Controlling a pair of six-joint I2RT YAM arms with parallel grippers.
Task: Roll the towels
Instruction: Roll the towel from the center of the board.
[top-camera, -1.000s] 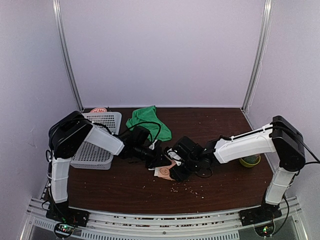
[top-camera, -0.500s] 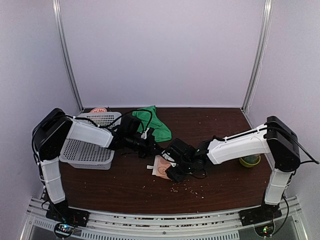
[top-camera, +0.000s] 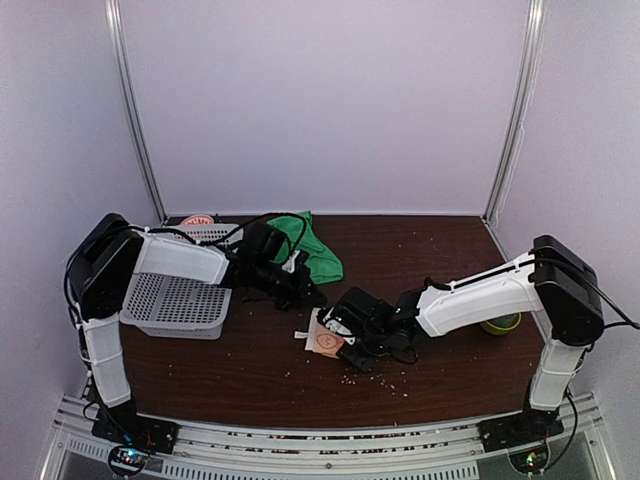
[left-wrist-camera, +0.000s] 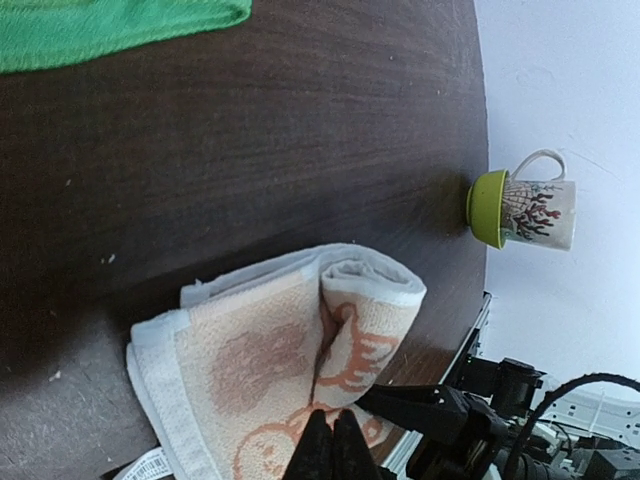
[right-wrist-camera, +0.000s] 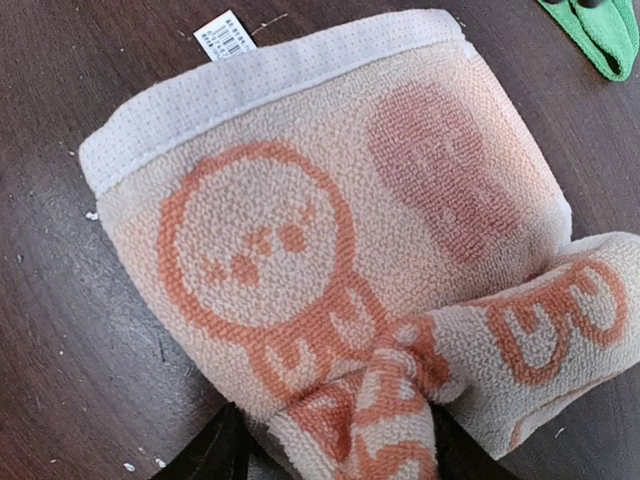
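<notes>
The small pinkish-beige towel (top-camera: 323, 341) with orange figures lies mid-table, its right edge rolled into a loose tube (left-wrist-camera: 365, 300). My right gripper (top-camera: 347, 340) comes in low from the right, its fingers on either side of the bunched roll end (right-wrist-camera: 400, 420), closed on it. Its midpoint (right-wrist-camera: 340, 455) is covered by cloth. My left gripper (top-camera: 310, 295) is shut and empty, hovering just behind the towel with its joined fingertips (left-wrist-camera: 335, 445) pointing over the flat part. The green towel (top-camera: 303, 243) lies crumpled at the back, untouched; its edge (left-wrist-camera: 100, 25) shows in the left wrist view.
A white perforated basket (top-camera: 180, 300) sits at the left under my left arm. A mug in a green bowl (top-camera: 500, 322) stands at the right edge. Crumbs (top-camera: 385, 378) dot the dark wood in front. The towel's white label (right-wrist-camera: 225, 35) sticks out at its left edge.
My left gripper has pulled back and to the left, off the pinkish towel. My right gripper has pushed left with the towel, and the towel has shifted slightly left.
</notes>
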